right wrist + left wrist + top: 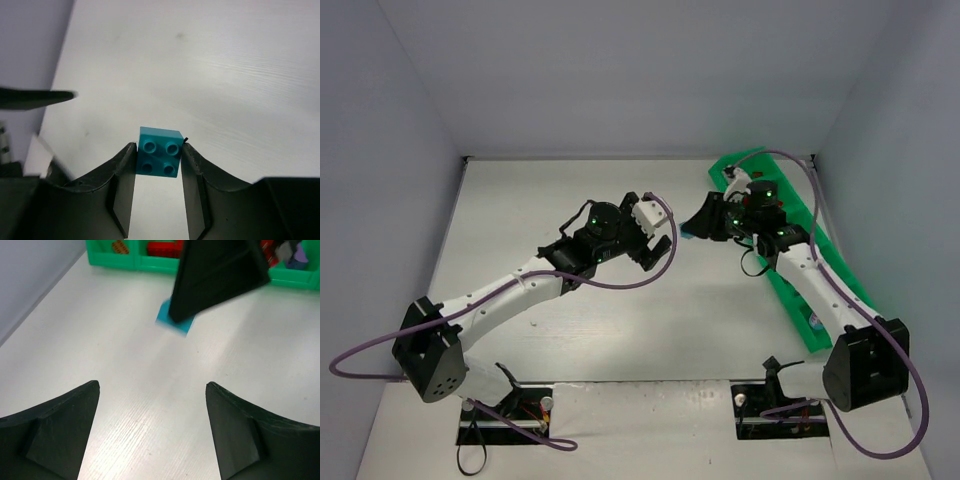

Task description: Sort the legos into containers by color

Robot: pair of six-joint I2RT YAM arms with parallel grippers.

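Observation:
A teal lego [159, 157] with four studs is pinched between the fingers of my right gripper [159, 150], which is shut on it well above the white table. In the left wrist view the same teal lego [175, 323] shows under the right gripper's dark fingers [220, 275]. My left gripper [152, 386] is open and holds nothing, a short way from the lego and facing it. From above, the left gripper [662, 228] and right gripper [698, 225] nearly meet mid-table. The green containers [150, 262] hold red legos [165, 247], a brown one [120, 246] and a purple one [300, 257].
The long green tray [840, 290] runs diagonally along the right side of the table, partly under my right arm. Grey walls close in the table at the back, left and right. A left gripper finger [35, 97] shows at the left of the right wrist view.

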